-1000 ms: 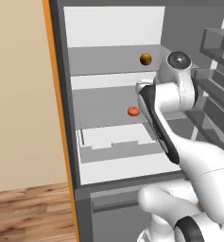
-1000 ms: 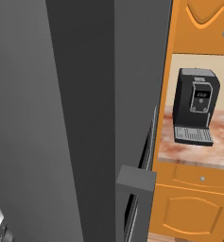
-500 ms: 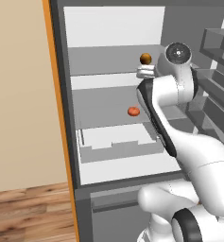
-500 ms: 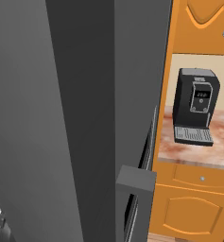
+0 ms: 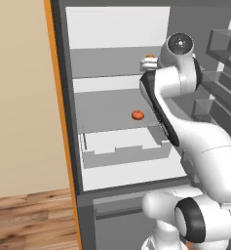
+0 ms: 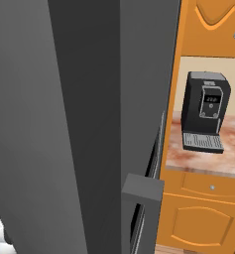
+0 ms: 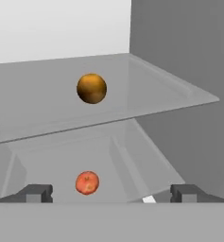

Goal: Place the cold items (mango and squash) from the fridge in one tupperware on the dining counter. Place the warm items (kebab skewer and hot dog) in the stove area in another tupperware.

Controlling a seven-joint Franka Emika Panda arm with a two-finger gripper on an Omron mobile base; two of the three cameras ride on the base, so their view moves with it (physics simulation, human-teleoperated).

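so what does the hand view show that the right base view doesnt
Hand view alone: the gripper open, facing an orange round fruit on the upper shelf, and a smaller red-orange fruit on the level below.

Right base view alone: the dark fridge door seen from outside, a black coffee machine on a marbled counter, and orange cabinets.

Shared: both look at the fridge, one inside, one outside.
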